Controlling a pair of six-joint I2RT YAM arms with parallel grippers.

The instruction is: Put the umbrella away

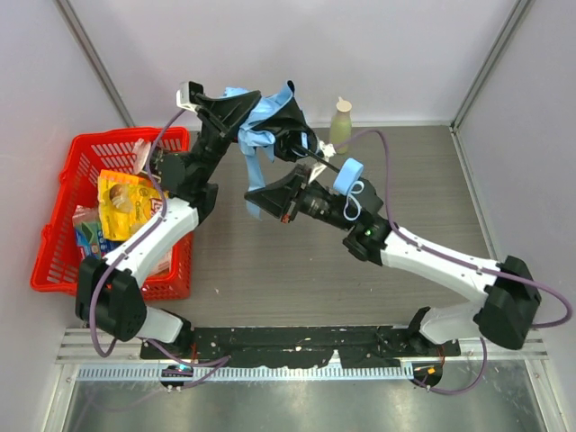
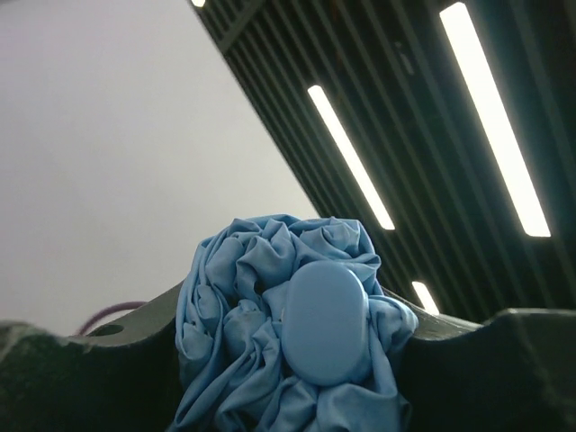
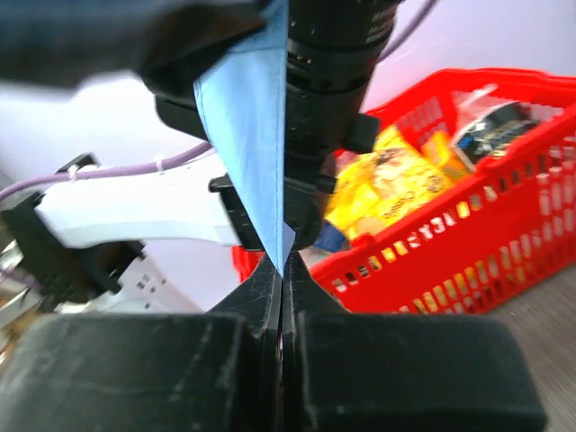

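My right end effector [image 3: 282, 270] is pressed together, jaws meeting on the pointed tip of a flat sky-blue strip that belongs to the umbrella [image 1: 261, 121]. From above, this end effector [image 1: 263, 200] sits over the middle of the counter [image 1: 297, 270], with the strip hanging down to it from the bundle.

My left end effector [image 1: 225, 108] is raised higher and farther back. It is closed around the bunched fabric. In its own wrist view the end effector [image 2: 306, 360] has a black finger on each side of the crumpled blue cloth, which fills the gap between them. A smooth light-blue oval piece [image 2: 324, 324] lies on the bundle; I cannot tell which part it is.

Location of the umbrella: held off the counter between both arms, not lying on any surface. Its thin black shaft [image 1: 319, 160] runs down and to the right from the bundle to the small light-blue handle [image 1: 348, 175], which sits just above my right forearm. A thin cord loop [image 1: 353, 205] hangs from the handle.

On the left side of the counter stands a red basket [image 1: 108, 139] holding snack packets, a yellow packet [image 1: 126, 202] on top. At the back wall a pale green bottle [image 1: 340, 121] stands upright, just beyond the shaft.
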